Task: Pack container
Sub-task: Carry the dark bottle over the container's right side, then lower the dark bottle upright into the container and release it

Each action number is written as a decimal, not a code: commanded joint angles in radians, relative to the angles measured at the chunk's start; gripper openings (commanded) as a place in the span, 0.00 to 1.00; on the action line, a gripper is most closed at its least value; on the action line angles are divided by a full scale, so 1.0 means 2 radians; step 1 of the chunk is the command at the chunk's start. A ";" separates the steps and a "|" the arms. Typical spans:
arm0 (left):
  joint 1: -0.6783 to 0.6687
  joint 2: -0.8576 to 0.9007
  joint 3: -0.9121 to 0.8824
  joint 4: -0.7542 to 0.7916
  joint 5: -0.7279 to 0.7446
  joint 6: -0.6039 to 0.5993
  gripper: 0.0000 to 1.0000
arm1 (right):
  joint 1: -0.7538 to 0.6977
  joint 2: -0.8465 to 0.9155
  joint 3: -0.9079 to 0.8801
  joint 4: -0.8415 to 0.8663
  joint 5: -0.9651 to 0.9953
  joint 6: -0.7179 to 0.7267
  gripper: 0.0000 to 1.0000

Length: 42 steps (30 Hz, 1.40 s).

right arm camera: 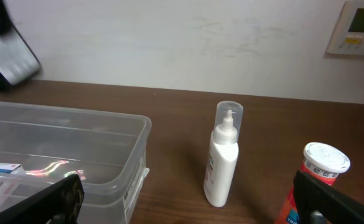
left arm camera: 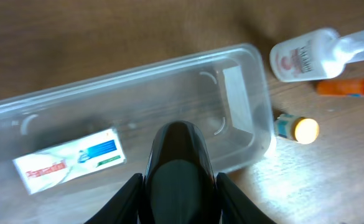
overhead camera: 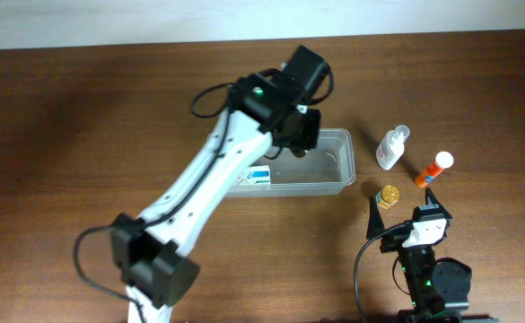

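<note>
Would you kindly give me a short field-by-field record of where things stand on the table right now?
container: clear tub, mid-table, no lid
inside it: toothpaste box, lying flat at the end away from the bottles
left gripper: above the container, shut on a dark glossy item
right gripper: open, empty, beside the gold-lidded jar
outside, upright: white spray bottle, orange tube

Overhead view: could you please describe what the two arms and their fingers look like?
The left arm and right arm share white shells, black joints, a green light and looping black cables. The right fingers are black and angular.
</note>
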State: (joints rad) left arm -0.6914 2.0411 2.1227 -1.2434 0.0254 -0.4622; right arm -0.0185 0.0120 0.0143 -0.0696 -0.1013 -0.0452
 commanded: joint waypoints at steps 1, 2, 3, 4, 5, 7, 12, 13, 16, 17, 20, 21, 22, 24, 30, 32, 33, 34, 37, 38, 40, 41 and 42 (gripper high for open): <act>0.000 0.031 0.008 0.003 -0.011 -0.024 0.17 | -0.004 -0.004 -0.004 0.000 0.004 0.001 0.98; 0.000 0.037 0.008 0.004 -0.010 -0.029 0.17 | -0.004 -0.004 -0.004 0.000 0.004 0.001 0.98; 0.000 0.045 0.008 0.004 -0.011 -0.031 0.17 | -0.004 -0.004 -0.004 0.000 0.004 0.001 0.98; 0.000 0.050 0.008 0.004 -0.011 -0.031 0.17 | -0.004 -0.004 -0.004 0.000 0.004 0.001 0.98; 0.000 0.056 0.008 0.004 -0.011 -0.031 0.17 | -0.004 -0.004 -0.004 0.000 0.004 0.001 0.98; 0.000 0.068 0.008 0.003 -0.011 -0.031 0.17 | -0.004 -0.004 -0.004 0.000 0.004 0.001 0.98; 0.000 0.084 0.008 0.010 -0.015 -0.035 0.17 | -0.004 -0.004 -0.004 0.000 0.004 0.001 0.98; 0.000 0.086 0.008 0.013 -0.017 -0.039 0.17 | -0.004 -0.004 -0.004 0.000 0.004 0.001 0.98; 0.000 0.086 0.008 0.016 -0.041 -0.072 0.17 | -0.004 -0.004 -0.004 0.000 0.004 0.001 0.98; -0.001 0.086 0.008 0.016 -0.049 -0.087 0.17 | -0.004 -0.004 -0.004 0.000 0.004 0.001 0.98; -0.001 0.087 0.008 0.016 -0.051 -0.114 0.17 | -0.004 -0.004 -0.004 0.000 0.004 0.001 0.99; -0.002 0.087 0.008 0.016 -0.051 -0.117 0.17 | -0.004 -0.004 -0.004 0.000 0.004 0.001 0.98; -0.003 0.087 0.008 0.016 -0.051 -0.117 0.17 | -0.004 -0.004 -0.004 0.000 0.004 0.001 0.98; -0.007 0.087 0.008 0.018 -0.051 -0.117 0.17 | -0.004 -0.004 -0.004 0.000 0.004 0.001 0.98; -0.023 0.087 0.008 0.035 -0.055 -0.117 0.17 | -0.004 -0.004 -0.004 0.000 0.004 0.001 0.98; -0.026 0.087 0.008 0.038 -0.068 -0.117 0.17 | -0.004 -0.004 -0.004 0.000 0.004 0.001 0.99; -0.026 0.087 0.008 0.038 -0.073 -0.117 0.17 | -0.004 -0.004 -0.004 0.000 0.004 0.001 0.98; -0.026 0.088 0.008 0.038 -0.075 -0.117 0.17 | -0.004 -0.004 -0.004 0.000 0.004 0.001 0.98; -0.026 0.091 0.008 0.038 -0.075 -0.117 0.17 | -0.004 -0.004 -0.004 0.000 0.004 0.001 0.98; -0.026 0.092 0.008 0.038 -0.075 -0.117 0.17 | -0.004 -0.004 -0.004 0.000 0.004 0.001 0.98; -0.026 0.097 0.008 0.038 -0.075 -0.117 0.17 | -0.004 -0.004 -0.004 0.000 0.004 0.001 0.98; -0.026 0.100 0.008 0.038 -0.075 -0.117 0.17 | -0.004 -0.004 -0.004 0.000 0.004 0.001 0.98; -0.026 0.102 0.008 0.038 -0.075 -0.117 0.17 | -0.004 -0.004 -0.004 0.000 0.004 0.001 0.98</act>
State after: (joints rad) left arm -0.7460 2.2169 2.1227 -1.1721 -0.1020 -0.6792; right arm -0.0181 0.0120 0.0143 -0.0696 -0.1013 -0.0452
